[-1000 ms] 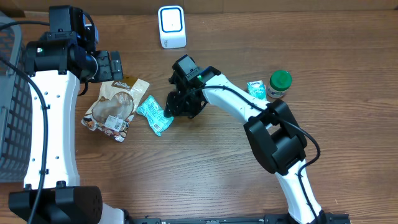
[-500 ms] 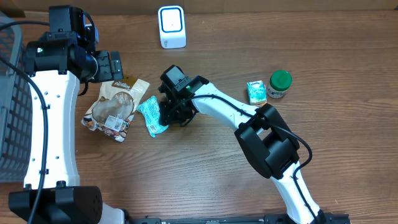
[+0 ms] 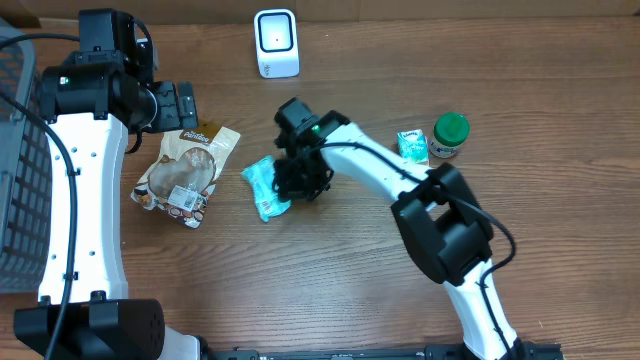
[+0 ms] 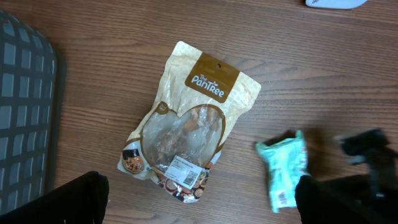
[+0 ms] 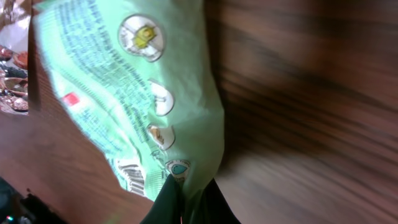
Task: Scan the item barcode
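Observation:
A teal-green snack packet point(image 3: 263, 187) is pinched at its right end by my right gripper point(image 3: 297, 180), which is shut on it near the table's middle. In the right wrist view the packet point(image 5: 137, 93) fills the left half, its edge squeezed between the dark fingers of the gripper point(image 5: 189, 202), and a barcode point(image 5: 132, 176) shows near its lower edge. The white scanner point(image 3: 276, 42) stands at the back of the table. My left gripper point(image 3: 185, 105) hovers open above a PanTree pouch point(image 4: 189, 124), holding nothing; the packet point(image 4: 284, 168) appears to its right.
A small green carton point(image 3: 412, 146) and a green-lidded jar point(image 3: 450, 134) stand at the right. A dark mesh basket point(image 3: 15, 180) lies along the left edge. The PanTree pouch point(image 3: 182, 172) rests flat just left of the packet.
My right gripper reached left onto the teal packet, shut on it, and has drawn it a little to the right. The left arm has stayed still.

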Controlling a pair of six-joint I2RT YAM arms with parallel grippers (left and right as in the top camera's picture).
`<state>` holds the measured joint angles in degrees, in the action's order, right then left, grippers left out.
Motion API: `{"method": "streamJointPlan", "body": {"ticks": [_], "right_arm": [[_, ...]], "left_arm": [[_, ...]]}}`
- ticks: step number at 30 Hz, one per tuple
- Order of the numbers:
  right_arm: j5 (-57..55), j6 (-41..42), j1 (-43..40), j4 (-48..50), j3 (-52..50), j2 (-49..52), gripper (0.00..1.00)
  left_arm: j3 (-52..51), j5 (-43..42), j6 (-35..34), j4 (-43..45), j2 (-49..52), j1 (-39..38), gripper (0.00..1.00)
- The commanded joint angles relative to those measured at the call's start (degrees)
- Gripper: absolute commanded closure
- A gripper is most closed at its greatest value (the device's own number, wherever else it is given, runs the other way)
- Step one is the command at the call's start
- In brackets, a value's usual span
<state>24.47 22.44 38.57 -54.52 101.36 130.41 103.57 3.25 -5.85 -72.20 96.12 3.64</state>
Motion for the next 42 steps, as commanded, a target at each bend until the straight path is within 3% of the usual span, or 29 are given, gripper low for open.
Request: {"method": "streamJointPlan", "body": {"ticks": [1,11,14,17,22,27,29,32,35,42], "right_arm": [[-1.51,0.28,-2.97,-1.75,0.74,-6.67,0.96],[-4.63,10.86,-6.51,-5.35,-2.16,-7.98,0.96],[-3.85,9.81,-4.31,-7.06,-3.08,-7.93,0.69],[-3.89,2.32,-2.34,-10.21,-2.73,-8.04,0.61],[-8.02,-5.9,-3.89,-13.53,1.79,-8.04,0.59],[-12.98,-16.76,-8.79,-7.41,7.1,-8.04,0.59],[-13.49,-20.98,-10.62,-3.08,7.06,-8.0,0.45],[-10.49,-30.67,-12.63,0.79,6.95,-6.91,0.34],[-6.4,-39.04,-13.31,1.2,6.8,-5.16,0.29],[2.25,-43.98,-13.03,1.33,6.69,-0.98,0.28]], "left_arm": [[0.68,-0.26,-0.59,0.07,-0.74,0.04,0.01],[0.68,-0.26,-0.59,0.09,-0.74,0.04,0.0],[0.68,-0.26,-0.59,0.07,-0.74,0.04,0.01],[0.68,-0.26,-0.59,0.09,-0.74,0.04,0.0],[0.68,-0.26,-0.59,0.07,-0.74,0.04,0.01],[0.68,-0.26,-0.59,0.07,-0.74,0.04,0.0],[0.68,-0.26,-0.59,0.07,-0.74,0.04,0.0],[0.68,-0.26,-0.59,0.07,-0.74,0.04,0.0],[0.68,-0.26,-0.59,0.09,-0.74,0.04,0.0],[0.68,-0.26,-0.59,0.07,-0.74,0.04,0.0]]}}
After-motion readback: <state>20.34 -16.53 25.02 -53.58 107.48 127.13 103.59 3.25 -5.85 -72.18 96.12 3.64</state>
